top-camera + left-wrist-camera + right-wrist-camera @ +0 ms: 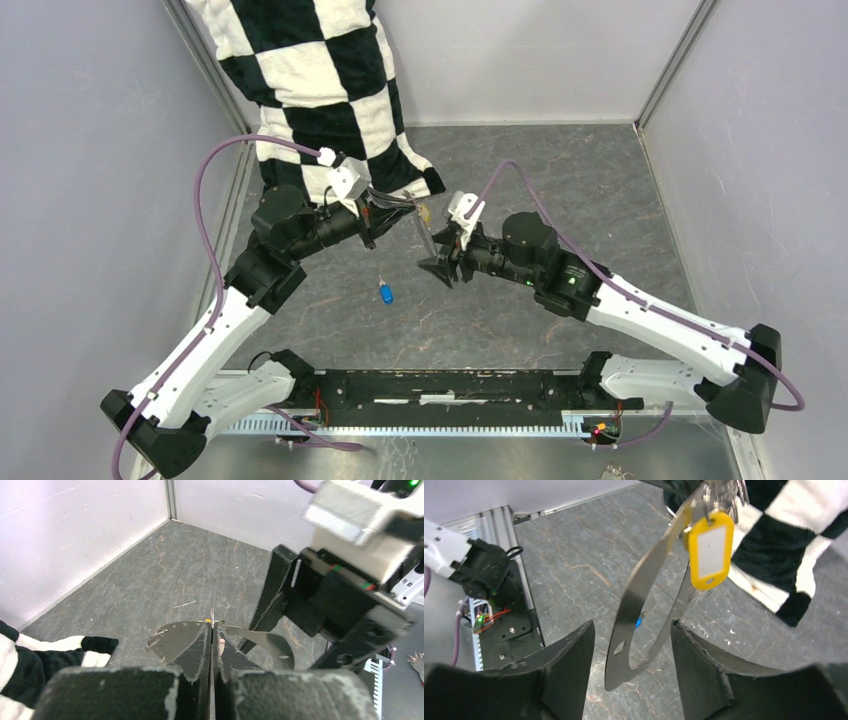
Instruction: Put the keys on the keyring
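The keyring [634,600] is a long loop of flat silver band. It hangs upright from my left gripper [400,212], which is shut on its top edge [212,625]. A yellow tag [710,550] with a white label hangs near the loop's top, with bunched metal key parts [724,490] above it. A blue-headed key [385,293] lies loose on the table below and shows behind the loop [638,622]. My right gripper [440,268] stands open, its fingers [569,665] on either side of the loop's lower end without touching it.
A black-and-white checkered cloth [320,90] hangs at the back left, close behind the left gripper. Grey walls enclose the dark stone-patterned table [560,180] on three sides. The arm bases' black rail [450,390] runs along the near edge.
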